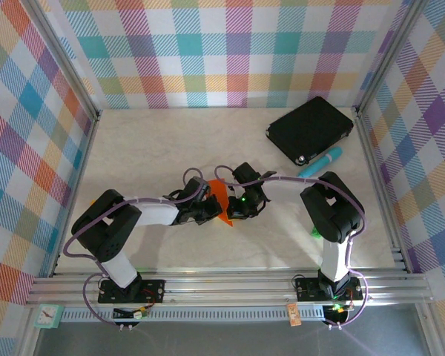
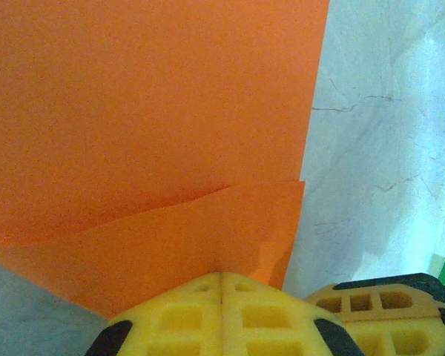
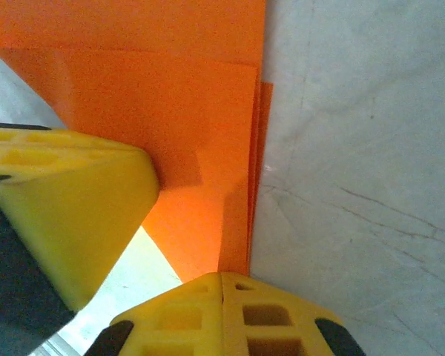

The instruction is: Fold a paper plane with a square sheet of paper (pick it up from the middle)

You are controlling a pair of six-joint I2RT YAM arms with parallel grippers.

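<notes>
Pale tabletop (image 2: 386, 148) below; square sheet of paper (image 2: 148, 111) stretching ahead of left hand (image 2: 221, 280) and right hand (image 3: 221, 280), both clamped on it.

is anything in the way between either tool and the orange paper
Nothing visible does. The left tool and the right tool are both shut on the orange paper, side by side; the black pad lies apart at the far right.

lab robot cell: plaid walls (image 1: 208, 52), aluminium frame (image 1: 230, 285)
</notes>
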